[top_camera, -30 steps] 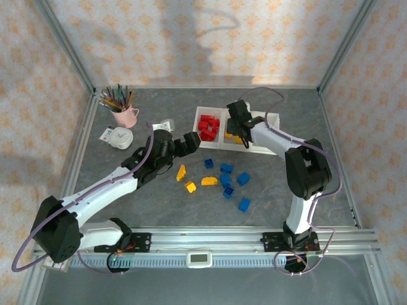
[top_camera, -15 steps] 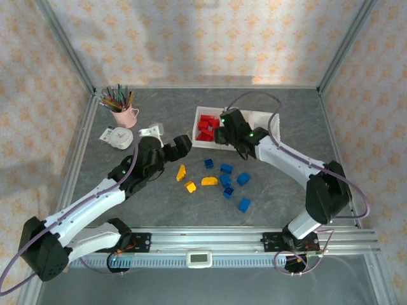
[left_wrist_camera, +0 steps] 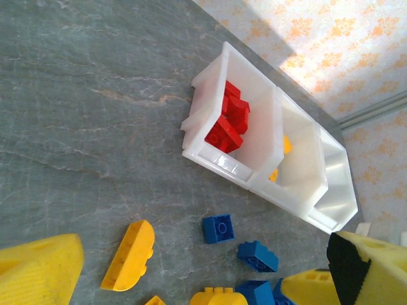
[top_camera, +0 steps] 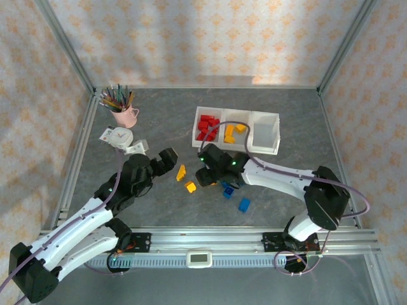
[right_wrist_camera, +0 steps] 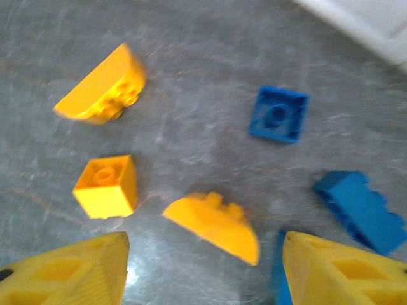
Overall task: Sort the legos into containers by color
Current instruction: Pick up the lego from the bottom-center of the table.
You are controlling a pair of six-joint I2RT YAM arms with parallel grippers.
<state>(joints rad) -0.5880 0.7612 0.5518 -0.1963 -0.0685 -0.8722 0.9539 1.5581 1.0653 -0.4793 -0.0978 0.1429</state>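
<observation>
Right tool (top_camera: 202,176) left containers (top_camera: 264,130); red, yellow legos (top_camera: 206,126).

A pink mug (top_camera: 126,117) filled with coloured pencils (top_camera: 116,98) is seen at about 10 o'clock on the grey table (top_camera: 162,105). A small white clock (top_camera: 119,136) is set just beside it, at the mug's 6 o'clock. Patterned walls (top_camera: 203,38) are seen around the table, and 1 metal rail (top_camera: 216,237) is fixed along its 6 o'clock edge.

We see a grey table (top_camera: 159,114) w/ a white tray (top_camera: 264,130), pink mug (top_camera: 125,117), white clock (top_camera: 119,137), plus loose yellow bricks (top_camera: 191,187) & blue bricks (top_camera: 244,204) mid-table.
</observation>
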